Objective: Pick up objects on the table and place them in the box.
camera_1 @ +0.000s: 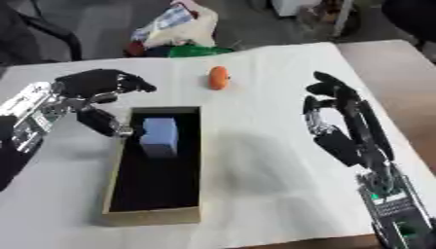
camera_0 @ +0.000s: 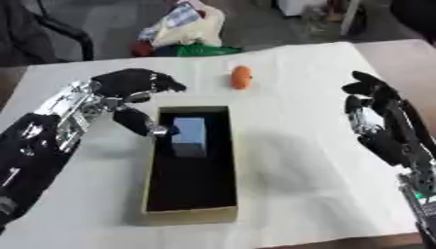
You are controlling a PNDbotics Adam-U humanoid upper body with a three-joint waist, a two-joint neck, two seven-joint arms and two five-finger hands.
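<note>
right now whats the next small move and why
Probably lift the left hand up and away from the box. The blue block already lies inside at the far end, and that hand's fingers look open beside it. The orange object lies on the table beyond the box, so reach there next.

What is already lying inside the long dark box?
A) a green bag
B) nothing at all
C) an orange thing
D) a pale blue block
D: a pale blue block sits in the far end of the box, while the orange thing lies on the white table beyond it.
</note>
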